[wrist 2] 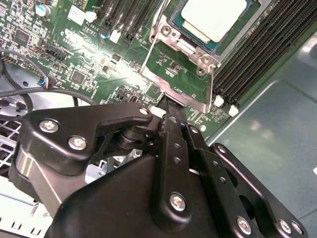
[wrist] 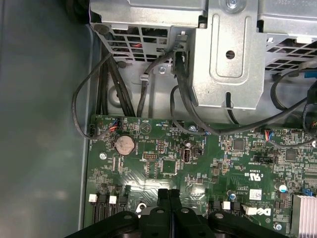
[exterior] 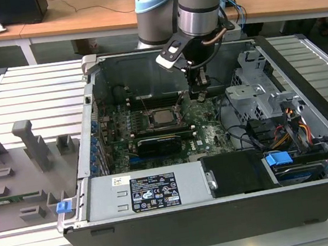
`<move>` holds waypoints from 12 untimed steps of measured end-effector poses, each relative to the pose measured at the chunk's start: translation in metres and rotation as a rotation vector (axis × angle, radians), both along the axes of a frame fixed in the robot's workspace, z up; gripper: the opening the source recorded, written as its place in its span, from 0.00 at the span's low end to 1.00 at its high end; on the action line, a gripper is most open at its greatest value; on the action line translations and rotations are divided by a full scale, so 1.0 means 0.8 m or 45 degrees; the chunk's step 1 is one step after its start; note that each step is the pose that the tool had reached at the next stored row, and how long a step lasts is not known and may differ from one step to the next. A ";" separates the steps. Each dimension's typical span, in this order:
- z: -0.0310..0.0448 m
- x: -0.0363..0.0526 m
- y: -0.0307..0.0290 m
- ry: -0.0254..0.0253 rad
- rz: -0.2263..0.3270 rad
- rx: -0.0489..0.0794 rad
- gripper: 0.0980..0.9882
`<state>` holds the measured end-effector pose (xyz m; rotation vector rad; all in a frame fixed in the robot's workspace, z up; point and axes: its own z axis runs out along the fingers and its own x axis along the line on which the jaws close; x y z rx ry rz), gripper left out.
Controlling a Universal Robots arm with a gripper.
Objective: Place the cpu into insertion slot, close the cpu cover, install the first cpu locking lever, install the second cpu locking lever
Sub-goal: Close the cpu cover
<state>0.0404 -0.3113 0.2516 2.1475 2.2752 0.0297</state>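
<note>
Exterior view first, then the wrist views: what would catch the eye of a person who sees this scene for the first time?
In the exterior view, the big grey arm reaching down into the open computer case strikes first, its gripper low over the green motherboard. In the second wrist view, the pale cpu lies in its socket, and the shut gripper tip sits at the edge of the metal cpu cover.
</note>
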 end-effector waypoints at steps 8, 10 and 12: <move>-0.0014 -0.010 0.0000 0.0000 0.000 0.000 0.01; -0.0014 -0.011 0.0000 0.0000 0.000 0.000 0.01; -0.0014 -0.012 0.0000 0.0000 0.000 0.000 0.01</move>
